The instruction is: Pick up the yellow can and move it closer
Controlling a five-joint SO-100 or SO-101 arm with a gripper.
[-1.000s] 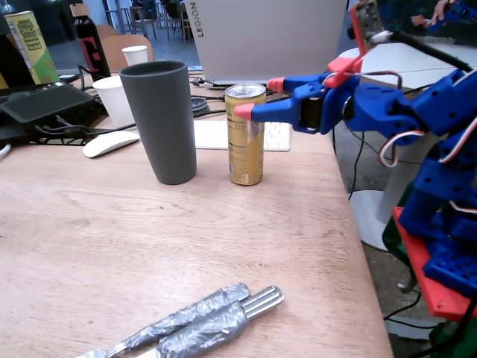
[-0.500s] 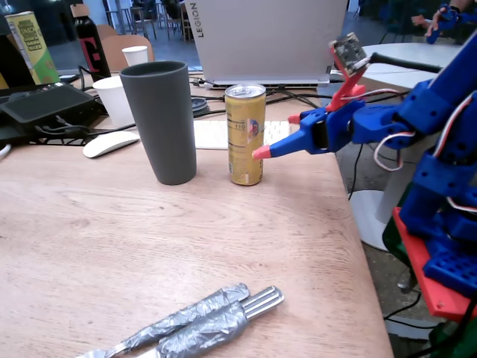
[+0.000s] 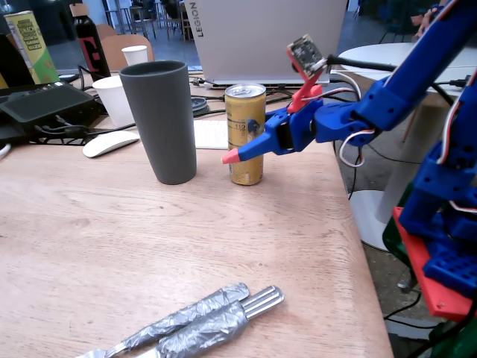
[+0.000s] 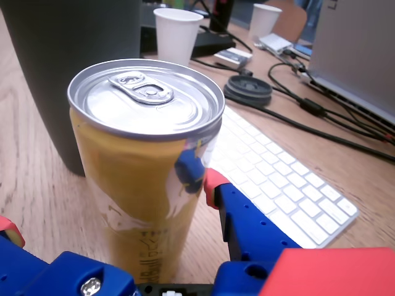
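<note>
The yellow can (image 3: 245,134) stands upright on the wooden table, just right of a tall dark grey tumbler (image 3: 159,121). Its silver top and pull tab fill the wrist view, where the can (image 4: 145,179) sits between my fingers. My blue gripper (image 3: 246,147) reaches in from the right at mid-height of the can and is open around it. One red-tipped finger (image 3: 232,156) shows in front of the can; the other is hidden behind it. In the wrist view the right fingertip (image 4: 213,185) is at the can's side, and the left fingertip (image 4: 8,229) stands apart from it.
Behind the can lie a white keyboard (image 4: 278,179), black cables (image 4: 321,114), a laptop (image 3: 268,37), two paper cups (image 3: 115,99), a white mouse (image 3: 109,142) and a yellow-green carton (image 3: 30,45). Two foil-wrapped utensils (image 3: 201,319) lie at the table's near edge. The table edge (image 3: 358,246) runs down the right.
</note>
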